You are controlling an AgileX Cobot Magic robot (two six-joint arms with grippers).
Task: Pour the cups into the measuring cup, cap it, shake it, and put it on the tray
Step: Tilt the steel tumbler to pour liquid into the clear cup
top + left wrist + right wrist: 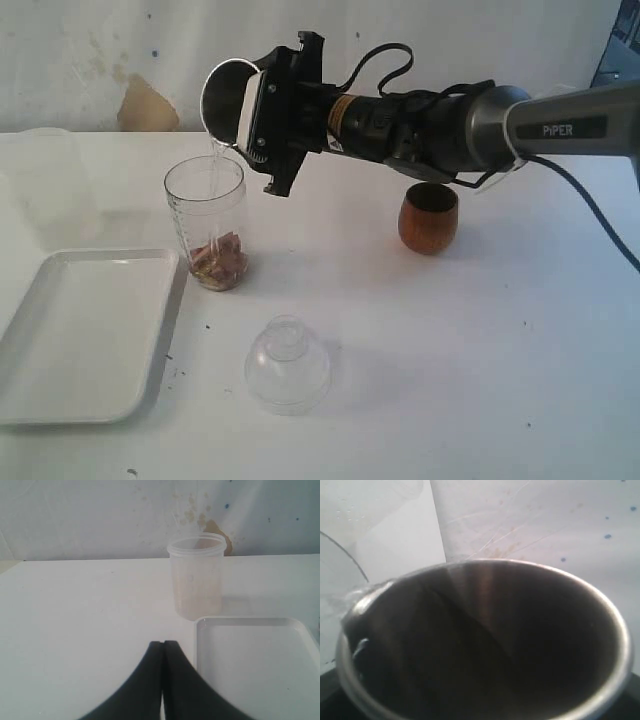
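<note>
Your right gripper (258,108) held the steel tumbler (226,92) tipped almost level, lip just above the measuring cup (207,225), while your left gripper (163,652) sat closed beside the tray (255,670).

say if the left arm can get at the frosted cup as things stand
Probably yes: the left gripper faces the frosted cup across bare table, though its shut jaws would need opening.

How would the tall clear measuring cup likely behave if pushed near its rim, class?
Probably tips rather than slides: the measuring cup is tall and narrow. Its contents sit low, which may steady it somewhat. It stands uncapped, so tipping would likely spill.
</note>
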